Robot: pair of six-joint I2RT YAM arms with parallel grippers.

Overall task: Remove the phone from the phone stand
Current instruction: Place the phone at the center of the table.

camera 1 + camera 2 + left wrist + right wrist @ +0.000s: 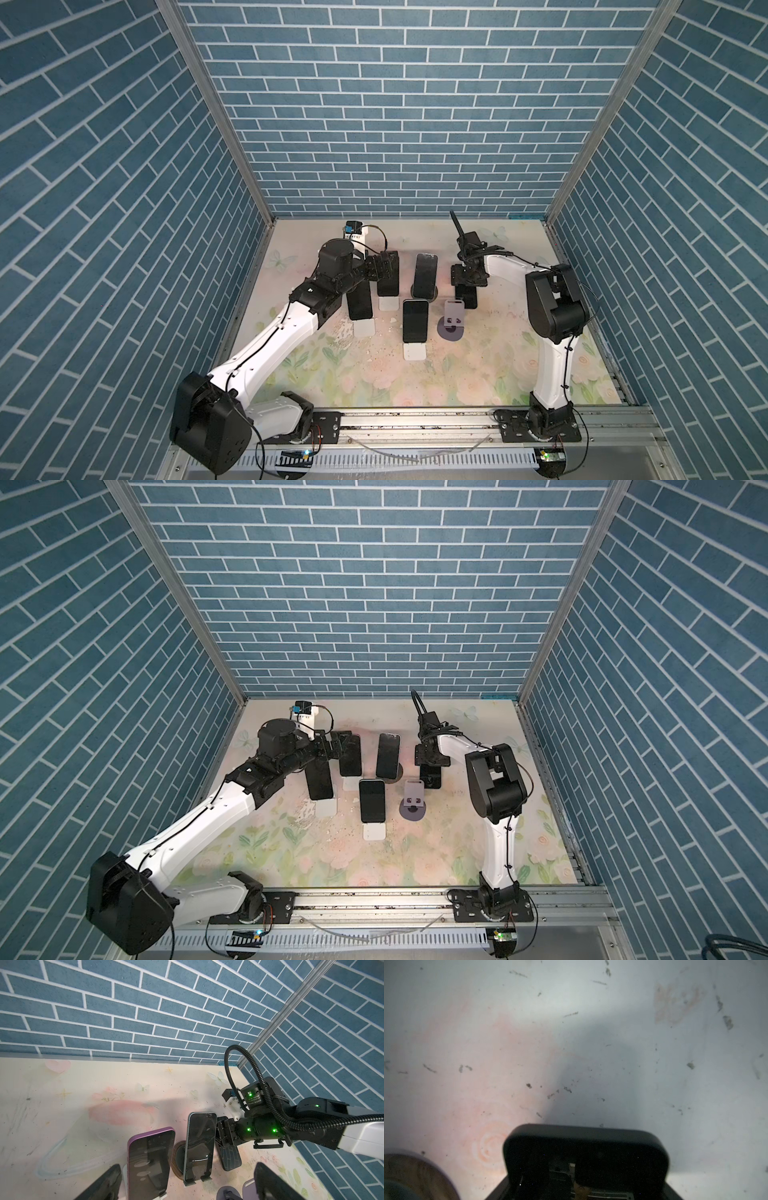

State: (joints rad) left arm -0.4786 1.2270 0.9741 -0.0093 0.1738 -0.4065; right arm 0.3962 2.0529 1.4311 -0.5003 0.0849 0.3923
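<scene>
Your right gripper (pixel 467 282) looks clamped on the phone (pixel 468 298), its long axis near upright, just beside the empty stand (pixel 453 316); your left gripper (pixel 388 268) gapes wide, well apart.

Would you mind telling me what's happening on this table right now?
The right gripper holds a dark phone by its upper end, tilted, close to the table near the empty purple stand. The left gripper hangs open high above the table, away from a purple phone sitting on its white stand. Three more phones rest on stands.
</scene>
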